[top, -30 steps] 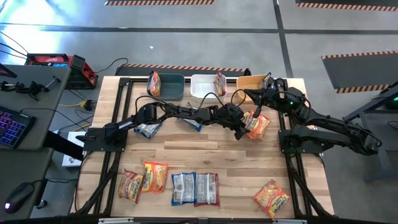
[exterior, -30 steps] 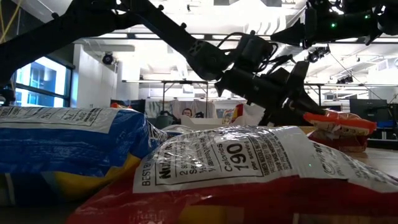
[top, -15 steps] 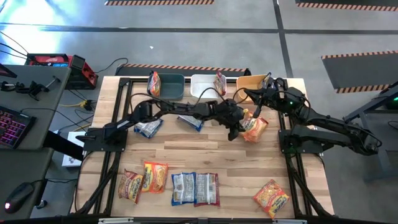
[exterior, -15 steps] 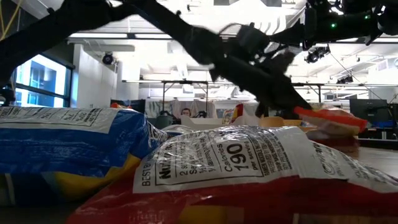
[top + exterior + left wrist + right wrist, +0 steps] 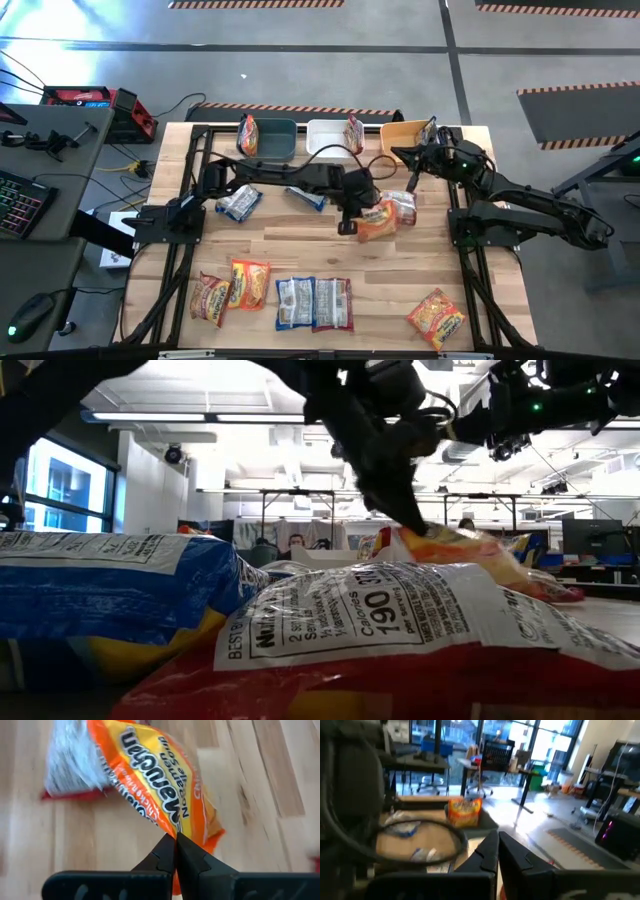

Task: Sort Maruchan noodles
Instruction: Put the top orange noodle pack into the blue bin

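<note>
My left gripper (image 5: 349,222) is shut on an orange Maruchan noodle packet (image 5: 378,220) over the table's middle, right of centre. A white-maroon packet (image 5: 401,205) lies flat on the table just beyond it. Two blue packets (image 5: 238,205) (image 5: 308,196) lie flat farther left. Several packets lie in a row near the front edge (image 5: 295,303), and one orange packet (image 5: 436,317) lies at the front right. My right gripper (image 5: 412,166) hovers shut and empty beside the orange bin (image 5: 405,134). My left gripper pinches the orange packet at one edge (image 5: 172,831) between its two shut fingers, coming from above and slanting down. The packet stretches away from the fingertips (image 5: 405,520), tilted, its held end raised. Whether its far end touches the table, I cannot tell.
Three bins stand along the far edge: a dark-blue bin (image 5: 277,139) with an orange packet (image 5: 247,134) upright in it, a white bin (image 5: 327,139) with a white-maroon packet (image 5: 353,132), and the orange bin. Bare wood lies between the middle packets and the front row.
My left gripper has shut on the orange packet's edge and moved toward the table's left and near edges, drawing the packet along and raising its held end. The white-maroon packet that it partly covered now lies exposed.
</note>
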